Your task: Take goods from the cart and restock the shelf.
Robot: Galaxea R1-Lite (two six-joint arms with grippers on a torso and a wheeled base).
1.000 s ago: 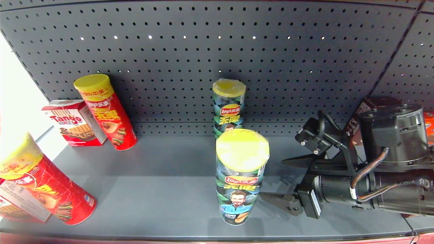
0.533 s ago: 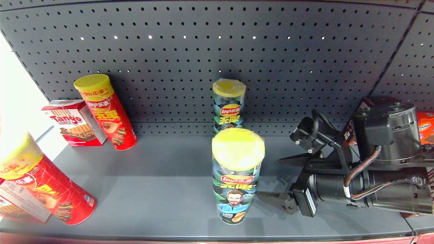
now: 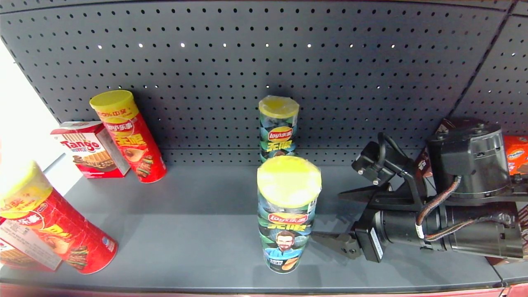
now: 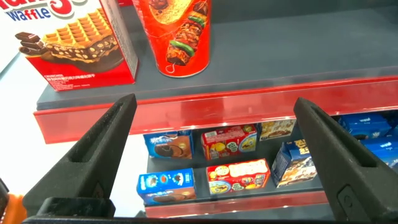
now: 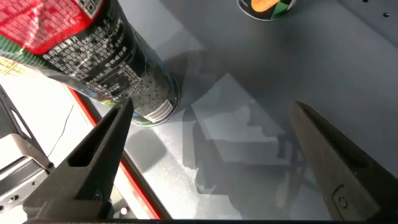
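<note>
A dark green chips can (image 3: pixel 286 214) with a yellow lid stands upright near the front of the grey shelf (image 3: pixel 198 231). A second can of the same kind (image 3: pixel 278 128) stands behind it against the pegboard. My right gripper (image 3: pixel 326 216) is open just to the right of the front can, and its nearer fingertip is close to the can's side. In the right wrist view the can (image 5: pixel 106 56) stands just beyond the open right gripper (image 5: pixel 211 107), with nothing between the fingers. My left gripper (image 4: pixel 212 102) is open and holds nothing, below the shelf's red front edge (image 4: pixel 249 109).
Red chips cans (image 3: pixel 130 136) (image 3: pixel 62 231) and a waffle box (image 3: pixel 88 148) stand at the shelf's left. Boxes (image 3: pixel 517 154) stand behind my right arm. The left wrist view looks onto a lower shelf with several small packs (image 4: pixel 230 143). Bare shelf lies between the red cans and the green ones.
The front green can has shifted slightly to the left, and my right gripper has moved left with it, staying open.
</note>
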